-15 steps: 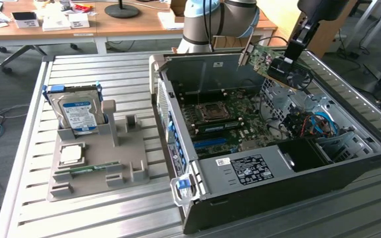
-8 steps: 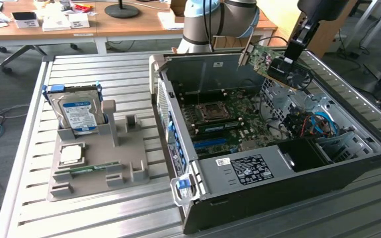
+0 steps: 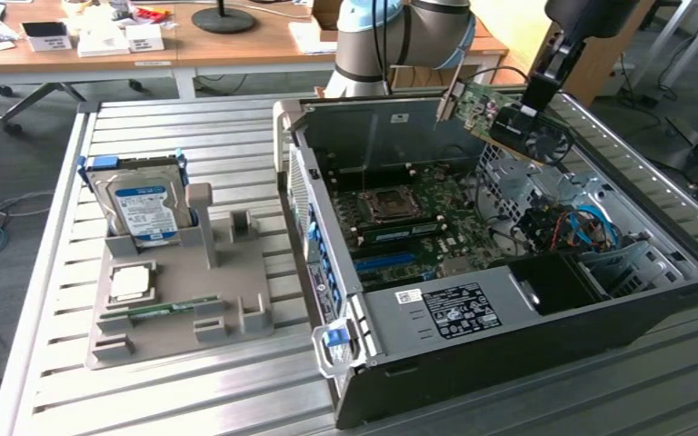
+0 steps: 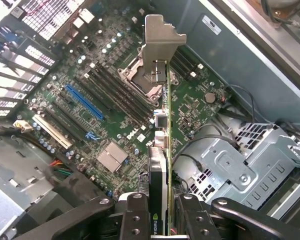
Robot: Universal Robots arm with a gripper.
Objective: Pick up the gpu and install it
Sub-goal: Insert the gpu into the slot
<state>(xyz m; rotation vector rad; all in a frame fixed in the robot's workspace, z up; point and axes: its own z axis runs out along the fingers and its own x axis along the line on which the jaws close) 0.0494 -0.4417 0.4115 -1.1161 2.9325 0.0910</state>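
Gripper pinching the gpu by its upper edge, one finger pressed to each face. The card hangs edge-down above the open computer case, clear of the motherboard and not yet seated. This hold probably keeps the connector edge free to face the slots, among them a blue expansion slot, with the silver bracket leading. Legible marks: "DELL" on the motherboard and what looks like an NVIDIA logo on the gpu. Beside the case, on the exterior view's left, a grey fixture props up a hard drive; its blue label is too small to read.
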